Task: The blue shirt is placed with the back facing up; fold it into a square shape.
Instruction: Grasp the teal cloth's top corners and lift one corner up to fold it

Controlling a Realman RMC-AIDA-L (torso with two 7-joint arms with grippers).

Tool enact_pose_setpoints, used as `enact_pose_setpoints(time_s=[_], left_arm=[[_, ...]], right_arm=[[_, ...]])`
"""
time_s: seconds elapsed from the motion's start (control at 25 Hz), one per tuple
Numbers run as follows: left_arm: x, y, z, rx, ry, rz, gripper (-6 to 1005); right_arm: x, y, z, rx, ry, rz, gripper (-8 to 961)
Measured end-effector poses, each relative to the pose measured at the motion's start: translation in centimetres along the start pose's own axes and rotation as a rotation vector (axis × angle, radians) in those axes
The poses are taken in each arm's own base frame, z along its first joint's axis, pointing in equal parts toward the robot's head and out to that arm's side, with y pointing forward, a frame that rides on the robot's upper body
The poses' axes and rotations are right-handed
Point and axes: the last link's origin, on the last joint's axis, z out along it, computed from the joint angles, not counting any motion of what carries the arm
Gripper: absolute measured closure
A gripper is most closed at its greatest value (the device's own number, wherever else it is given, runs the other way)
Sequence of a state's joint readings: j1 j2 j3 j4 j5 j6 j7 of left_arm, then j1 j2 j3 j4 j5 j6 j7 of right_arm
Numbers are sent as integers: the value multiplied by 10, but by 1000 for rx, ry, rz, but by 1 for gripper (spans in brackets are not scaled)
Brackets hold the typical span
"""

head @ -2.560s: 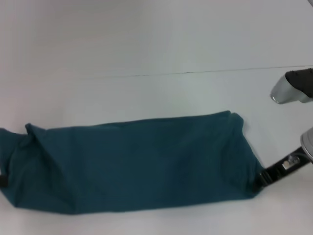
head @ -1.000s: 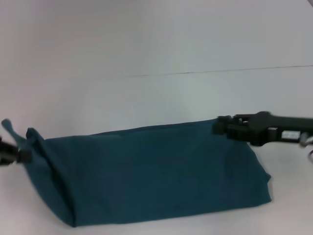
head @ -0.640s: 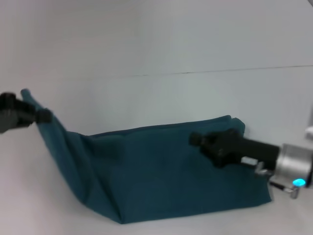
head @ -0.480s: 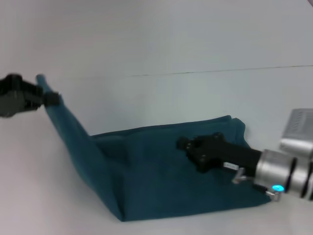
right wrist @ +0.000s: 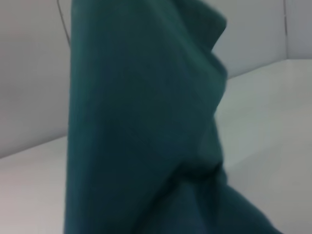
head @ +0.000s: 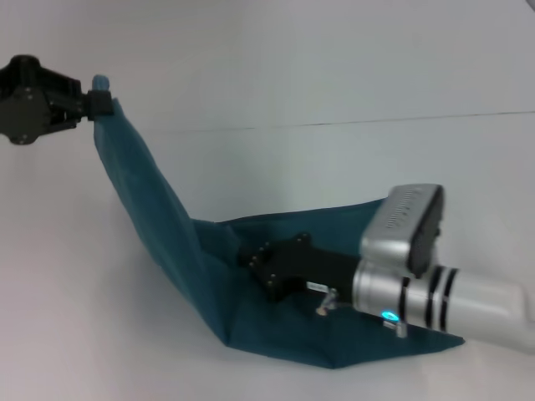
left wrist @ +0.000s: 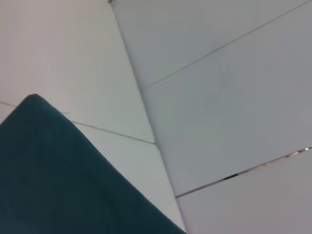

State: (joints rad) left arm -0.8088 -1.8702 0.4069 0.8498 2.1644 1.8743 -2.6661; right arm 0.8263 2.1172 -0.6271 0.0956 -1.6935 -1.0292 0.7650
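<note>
My left pincer [head: 99, 104] pinches one end of the blue shirt [head: 209, 259] high above the white counter [head: 334, 67], my right pincer [head: 255, 263] presses its middle, fingers hidden, so I should lay that end over squarely.

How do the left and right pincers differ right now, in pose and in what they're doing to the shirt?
Left pincer is raised high at the far left, pinching one end of the blue shirt and holding it in the air. Right pincer is low over the shirt's middle, where the lifted part meets the part lying flat on the table; no grasp shows there. Both are black and both meet the shirt.
</note>
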Motion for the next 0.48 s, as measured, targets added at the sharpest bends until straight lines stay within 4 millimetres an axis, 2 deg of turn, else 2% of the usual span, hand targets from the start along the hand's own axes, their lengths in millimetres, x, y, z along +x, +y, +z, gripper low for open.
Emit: enact_pose_setpoints(time_s=[0.48], left_arm=[[0, 6, 3, -39, -7, 0, 971]], right_arm=[[-7, 21, 32, -107, 151, -83, 955]])
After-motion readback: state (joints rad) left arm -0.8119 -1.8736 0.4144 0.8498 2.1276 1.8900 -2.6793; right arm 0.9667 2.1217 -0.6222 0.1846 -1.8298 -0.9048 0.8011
